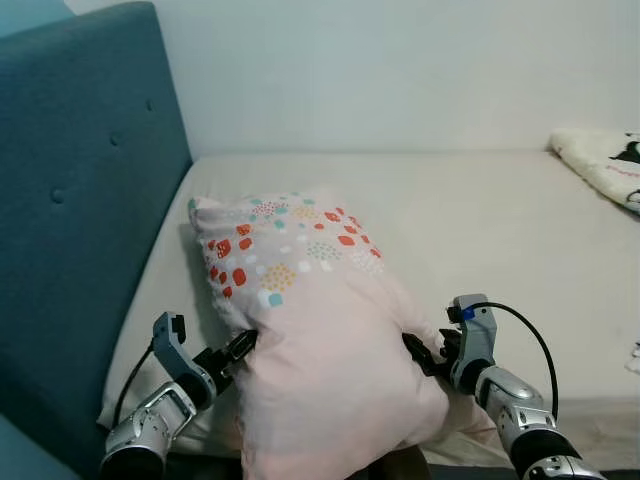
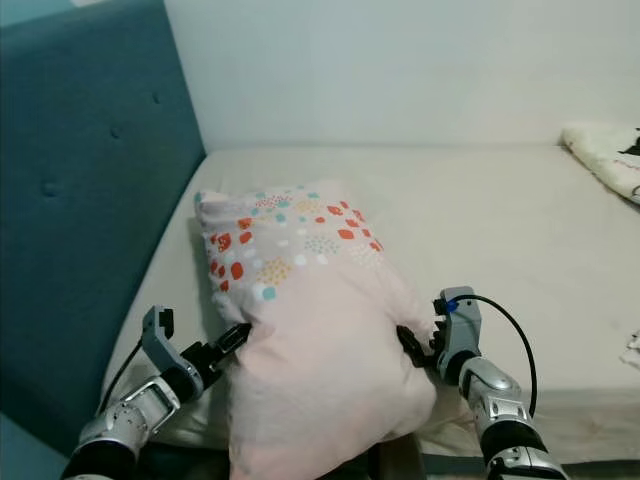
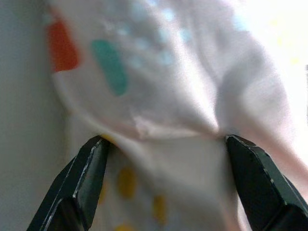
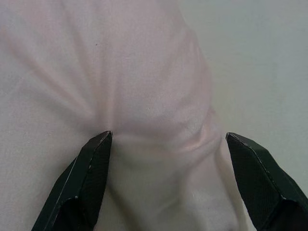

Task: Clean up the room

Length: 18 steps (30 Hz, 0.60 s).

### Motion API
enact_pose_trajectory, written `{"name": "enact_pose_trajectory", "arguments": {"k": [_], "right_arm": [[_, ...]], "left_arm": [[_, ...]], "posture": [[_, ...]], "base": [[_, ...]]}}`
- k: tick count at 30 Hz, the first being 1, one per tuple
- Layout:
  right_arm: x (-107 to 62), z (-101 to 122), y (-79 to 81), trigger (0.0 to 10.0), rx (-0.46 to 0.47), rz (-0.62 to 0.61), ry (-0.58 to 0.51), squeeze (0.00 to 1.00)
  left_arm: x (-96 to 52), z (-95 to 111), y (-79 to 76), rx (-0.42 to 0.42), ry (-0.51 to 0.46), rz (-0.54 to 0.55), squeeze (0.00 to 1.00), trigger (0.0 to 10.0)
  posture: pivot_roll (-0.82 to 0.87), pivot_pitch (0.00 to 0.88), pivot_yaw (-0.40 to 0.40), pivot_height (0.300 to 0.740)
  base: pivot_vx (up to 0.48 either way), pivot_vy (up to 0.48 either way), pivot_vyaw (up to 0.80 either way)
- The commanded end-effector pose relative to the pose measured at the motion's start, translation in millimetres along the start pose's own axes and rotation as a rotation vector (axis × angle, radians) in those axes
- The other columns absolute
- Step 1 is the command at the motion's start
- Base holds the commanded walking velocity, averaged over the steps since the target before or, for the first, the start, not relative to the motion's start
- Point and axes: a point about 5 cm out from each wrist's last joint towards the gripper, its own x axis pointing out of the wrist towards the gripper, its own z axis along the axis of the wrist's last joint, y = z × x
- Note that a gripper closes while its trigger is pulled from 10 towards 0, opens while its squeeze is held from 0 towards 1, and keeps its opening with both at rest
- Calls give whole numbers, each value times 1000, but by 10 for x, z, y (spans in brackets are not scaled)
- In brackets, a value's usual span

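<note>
A wide bed [image 1: 480,240] with a smooth, matte cream sheet fills the middle of the head views, running from 9 o'clock across to 3 o'clock under a plain pale wall [image 1: 400,70]. Along the 9 to 11 o'clock side stands a tall teal headboard [image 1: 70,200], padded fabric with shallow button tufts and a rounded upper corner.

On the near part of the mattress, from centre down to 6 o'clock, lies a plump, soft pink pillow [image 1: 320,340]. Its far end is printed with small orange, teal and yellow blotches; its near end is plain, puckered and overhangs the bed's front edge.

At 2 o'clock a crumpled white cloth [image 1: 600,165] with a dark print rests on the sheet, well apart from the pillow.

The left gripper [image 1: 238,350] reaches in from 7 o'clock and touches the pillow's left flank. In the left wrist view its glossy black wedge-shaped fingers [image 3: 82,185] stand spread, with gathered, creased fabric bulging between the tips.

The right gripper [image 1: 420,355] comes in from 5 o'clock on a silver arm with a looping black cable [image 1: 535,345], pressing the pillow's right flank. In the right wrist view its fingers [image 4: 91,178] are likewise parted, tips sunk against wrinkled pink cloth.
</note>
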Motion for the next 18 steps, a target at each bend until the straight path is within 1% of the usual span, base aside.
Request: {"name": "enact_pose_trajectory", "arguments": {"k": [1, 2, 4, 6, 8, 10, 11, 13, 14, 15, 18], "right_arm": [[-4, -56, 23, 10000, 14, 10, 20, 0], [-4, -54, 27, 10000, 17, 13, 17, 0], [-4, -54, 27, 10000, 17, 13, 17, 0], [1, -64, 50, 10000, 18, 18, 14, 0], [1, -64, 50, 10000, 18, 18, 14, 0], [10, -109, 91, 10000, 9, 22, 33, 0], [10, -109, 91, 10000, 9, 22, 33, 0], [7, -160, 96, 10000, -9, 1, 63, 0], [7, -160, 96, 10000, -9, 1, 63, 0], [4, -177, 90, 10000, -17, -12, 74, 0], [3, -193, 90, 10000, 1, -22, 76, 0]], "left_arm": [[18, 25, -33, -18, -15, -12, 0, 10000], [61, 23, -80, -37, -22, -22, 0, 10000], [61, 23, -80, -37, -22, -22, 0, 10000], [169, 1, -232, -45, -19, -65, 0, 10000], [169, 1, -232, -45, -19, -65, 0, 10000], [276, -35, -433, -49, 4, -130, 0, 10000], [276, -35, -433, -49, 4, -130, 0, 10000], [314, -85, -561, -56, 40, -183, 0, 10000], [314, -85, -561, -56, 40, -183, 0, 10000], [315, -109, -604, -65, 54, -206, 0, 10000], [304, -129, -713, -131, 58, -271, 0, 10000]], "posture": [[-1, 0, -18, 540], [-1, 0, -17, 540], [-1, 0, -17, 540], [-3, 0, -15, 540], [-3, 0, -15, 540], [-7, 0, -10, 540], [-7, 0, -10, 540], [-4, 0, -6, 540], [-4, 0, -6, 540], [-4, 0, -4, 540], [-3, 0, -3, 540]], "base": [[0, 0, 0], [0, 0, 0], [0, 0, 0], [0, 0, 0], [0, 0, 0], [0, 0, 0], [0, 0, 0], [0, 0, 0], [0, 0, 0], [0, 0, 0], [0, 0, 0]]}}
